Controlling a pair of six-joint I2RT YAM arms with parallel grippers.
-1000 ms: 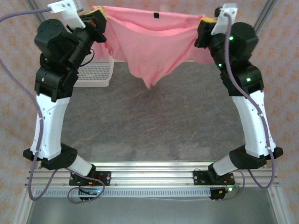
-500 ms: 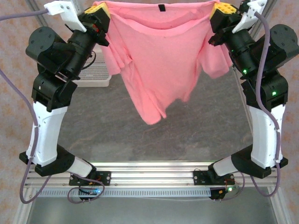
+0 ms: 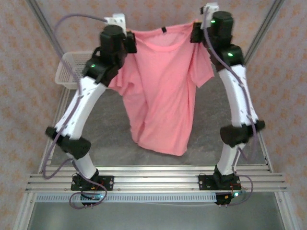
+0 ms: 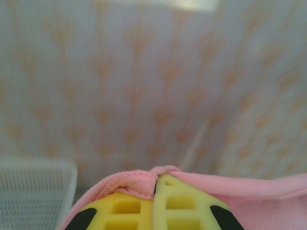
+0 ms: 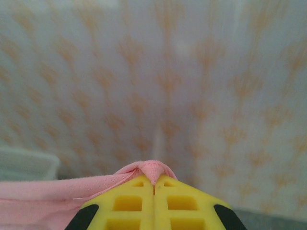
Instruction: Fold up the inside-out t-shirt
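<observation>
The inside-out t-shirt (image 3: 160,91) is plain salmon pink and hangs full length by its shoulders between my two grippers, above the far half of the table. Its collar with a small dark tag faces up, and its hem droops toward the near rail. My left gripper (image 3: 128,40) is shut on the left shoulder. In the left wrist view its yellow fingertips (image 4: 157,176) pinch a fold of the t-shirt (image 4: 259,187). My right gripper (image 3: 195,31) is shut on the right shoulder. The right wrist view shows its tips (image 5: 153,181) pressed together on a peak of the t-shirt (image 5: 48,194).
A white mesh basket (image 3: 67,72) stands at the table's far left corner, beside the left arm, and is also seen as the basket (image 4: 33,191). The dark grey tabletop (image 3: 216,120) lies under the shirt. Metal frame posts rise at both far corners.
Both arms have stretched down and away toward the far side. The shirt, bunched a second ago, has dropped open and now hangs long and flat. Both grips have held.
</observation>
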